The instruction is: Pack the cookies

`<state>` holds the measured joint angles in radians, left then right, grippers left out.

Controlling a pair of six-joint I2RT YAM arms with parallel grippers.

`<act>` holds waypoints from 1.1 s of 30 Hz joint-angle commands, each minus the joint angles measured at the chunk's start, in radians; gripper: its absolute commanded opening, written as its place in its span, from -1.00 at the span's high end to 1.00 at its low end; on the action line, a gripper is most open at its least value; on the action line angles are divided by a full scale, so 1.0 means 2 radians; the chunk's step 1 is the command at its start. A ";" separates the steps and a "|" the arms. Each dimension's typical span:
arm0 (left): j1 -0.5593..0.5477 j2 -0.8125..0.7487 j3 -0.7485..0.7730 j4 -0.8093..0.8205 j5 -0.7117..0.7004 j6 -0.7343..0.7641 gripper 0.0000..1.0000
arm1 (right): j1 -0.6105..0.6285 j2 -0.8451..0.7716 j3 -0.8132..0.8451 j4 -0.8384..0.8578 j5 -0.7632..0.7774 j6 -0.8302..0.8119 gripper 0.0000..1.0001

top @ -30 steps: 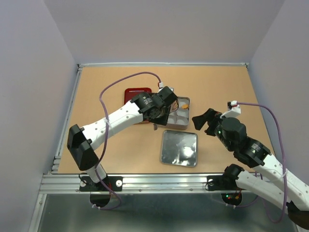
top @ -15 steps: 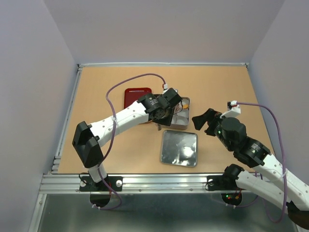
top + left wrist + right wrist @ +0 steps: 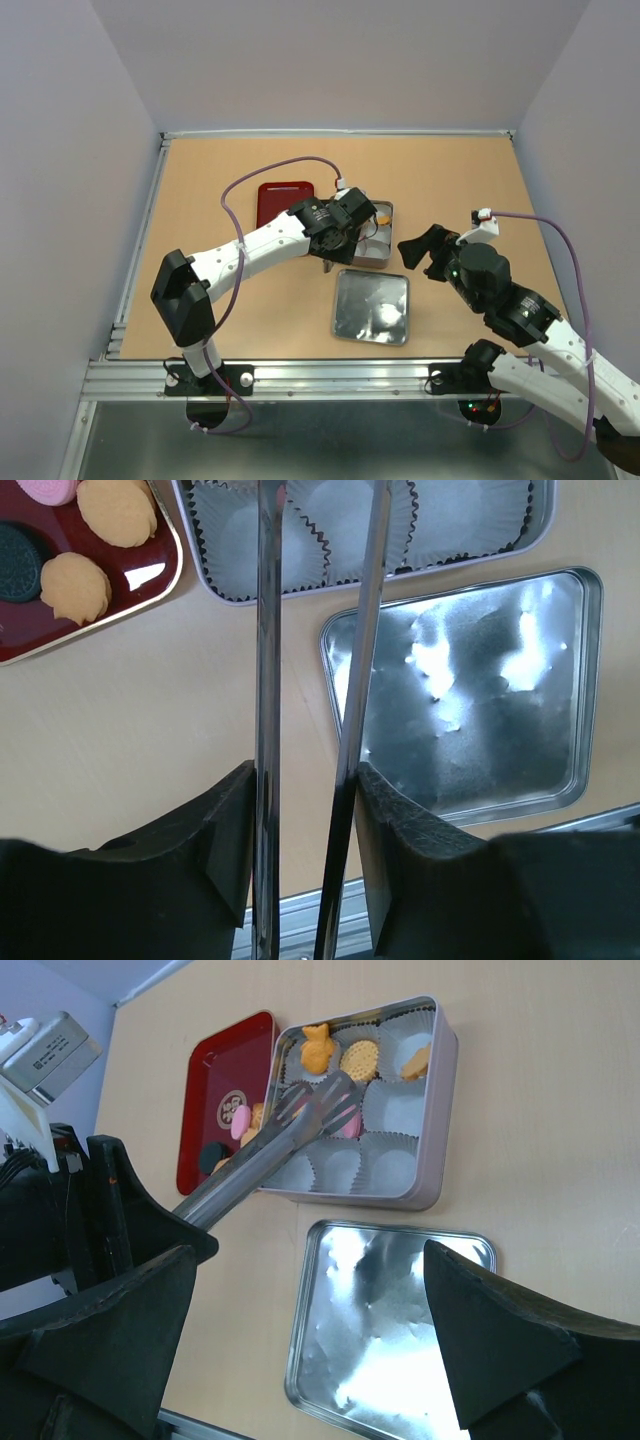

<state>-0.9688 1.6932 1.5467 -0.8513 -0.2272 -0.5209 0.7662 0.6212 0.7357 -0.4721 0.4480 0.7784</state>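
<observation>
**Cookies (image 3: 358,1058) lying partly in the tin (image 3: 360,1198), partly on the red tray (image 3: 215,1070)**

Top view: the left pincer (image 3: 334,240) is hanging over the near side of the tin. The right pincer (image 3: 425,252) is hovering just right of the tin, above the counter (image 3: 270,310). The lid (image 3: 372,305) is lying just in front of the tin. Only one orange cookie is showing here, in the tin's far corner. Since a second ago the left wrist has come down slightly, uncovering more of the red tray, while the right arm has not moved.

Left wrist view: the left pincer is clenching a pair of tongs (image 3: 265,680), one finger pressing each arm. The tongs' arms are standing apart and running up over white paper cups (image 3: 450,520), with their tips cut off by the top edge. Two orange cookies, a dark one and a pink one are lying on the tray corner.

Right wrist view: the right pincer is spread wide, grasping nothing. Only this view is showing the tongs' tips, over the middle of the tin and above a pink cookie; whether they are touching it I cannot tell. An orange fish-shaped cookie, a round yellow one and another orange one are sitting in the far cups.
</observation>
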 commanded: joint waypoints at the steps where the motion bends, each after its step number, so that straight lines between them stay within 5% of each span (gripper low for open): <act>1: -0.002 -0.010 -0.003 0.008 -0.020 -0.003 -0.07 | -0.001 -0.008 -0.012 0.004 0.005 -0.002 -0.99; 25: 0.015 -0.081 0.053 -0.061 -0.084 -0.013 -0.15 | 0.000 -0.009 -0.015 0.001 0.004 0.001 -0.99; 30: 0.061 -0.119 -0.005 -0.051 -0.092 0.000 -0.15 | -0.001 -0.007 -0.013 0.001 0.003 0.003 -0.99; 33: 0.133 -0.164 -0.074 -0.015 -0.084 0.023 -0.16 | -0.001 -0.006 -0.016 0.002 0.001 0.003 -0.99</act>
<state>-0.8364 1.4620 1.5227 -0.9192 -0.3611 -0.5270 0.7662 0.6147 0.7357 -0.4725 0.4477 0.7822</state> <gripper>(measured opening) 0.579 0.994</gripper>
